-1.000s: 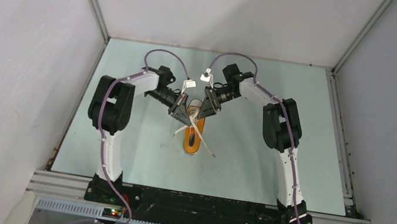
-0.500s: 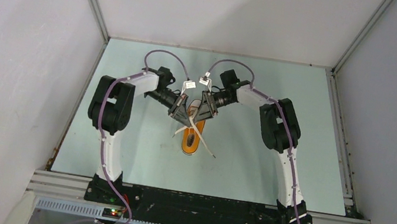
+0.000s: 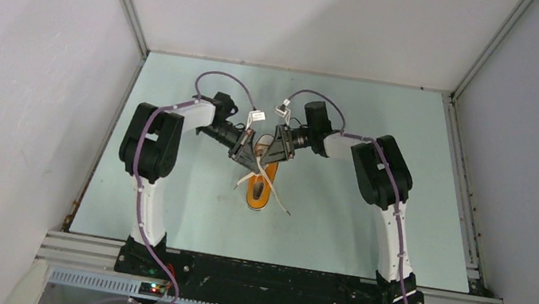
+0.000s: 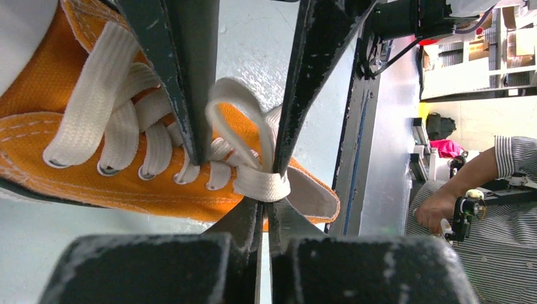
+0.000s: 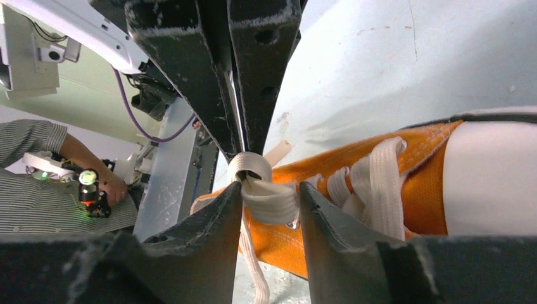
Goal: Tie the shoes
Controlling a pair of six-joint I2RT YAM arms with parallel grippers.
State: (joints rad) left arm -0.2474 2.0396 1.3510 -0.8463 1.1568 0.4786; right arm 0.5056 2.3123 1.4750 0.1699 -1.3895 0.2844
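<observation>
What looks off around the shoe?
Nothing damaged or spilled. Only untidy bit: loose lace ends trail over the table on both sides of the shoe. The left gripper is shut on a lace loop; the right gripper stands open around it.

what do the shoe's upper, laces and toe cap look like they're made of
The upper looks like orange canvas, matte, with a visible woven grain and stitch lines. The laces are flat white woven textile, perhaps cotton or polyester, finely ribbed and folding softly. The toe cap is smooth dull white with no weave, likely rubber.
</observation>
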